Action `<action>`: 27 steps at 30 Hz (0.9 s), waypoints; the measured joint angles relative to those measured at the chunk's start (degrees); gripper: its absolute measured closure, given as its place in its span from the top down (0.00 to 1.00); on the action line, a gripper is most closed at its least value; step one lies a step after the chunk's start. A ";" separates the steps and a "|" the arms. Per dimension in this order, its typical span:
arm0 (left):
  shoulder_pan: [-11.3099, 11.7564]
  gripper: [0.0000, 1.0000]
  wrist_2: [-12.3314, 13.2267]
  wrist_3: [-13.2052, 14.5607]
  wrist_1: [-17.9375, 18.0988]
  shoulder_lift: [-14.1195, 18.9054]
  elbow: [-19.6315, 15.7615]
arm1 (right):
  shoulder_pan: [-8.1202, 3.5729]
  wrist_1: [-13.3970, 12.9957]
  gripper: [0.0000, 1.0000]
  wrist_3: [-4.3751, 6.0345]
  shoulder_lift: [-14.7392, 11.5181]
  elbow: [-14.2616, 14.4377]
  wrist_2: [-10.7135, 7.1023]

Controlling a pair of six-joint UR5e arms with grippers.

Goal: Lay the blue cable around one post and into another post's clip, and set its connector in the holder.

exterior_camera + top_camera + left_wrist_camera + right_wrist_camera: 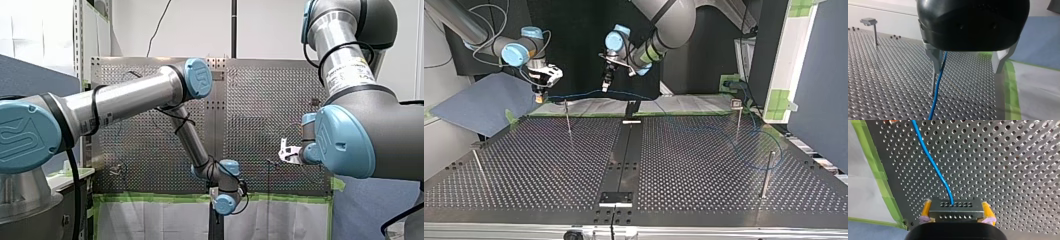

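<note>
My right gripper (956, 204) is shut on the black connector (956, 211), with a yellow pad on each side of it. The blue cable (933, 162) leaves the connector and runs ahead over the perforated plate. In the top view that gripper (540, 96) hangs above the table's far left edge. The cable (574, 94) spans from it to my left gripper (605, 86), then drops into a loop (751, 150) at the right. My left gripper (967, 72) is open, and the cable (938, 82) hangs along the inner face of one finger (935, 58).
Thin metal posts stand on the table: one near the far left (568, 117), one at the far right with a clip on top (737, 115), one inside the loop (767, 172), one at the left edge (479, 167). Small black holders (615, 198) sit on the central strip.
</note>
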 joint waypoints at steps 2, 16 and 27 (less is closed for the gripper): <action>0.21 1.00 -0.05 -0.03 -0.31 -0.41 0.96 | 0.02 0.01 0.00 0.00 0.00 0.02 -0.01; 2.11 1.00 0.16 0.19 -1.77 -0.69 3.71 | 0.04 -0.17 0.00 0.00 0.04 -0.03 -0.03; 2.13 0.82 0.49 0.48 -3.03 -0.64 3.67 | -0.41 -0.17 0.00 -0.11 0.03 -0.03 -0.03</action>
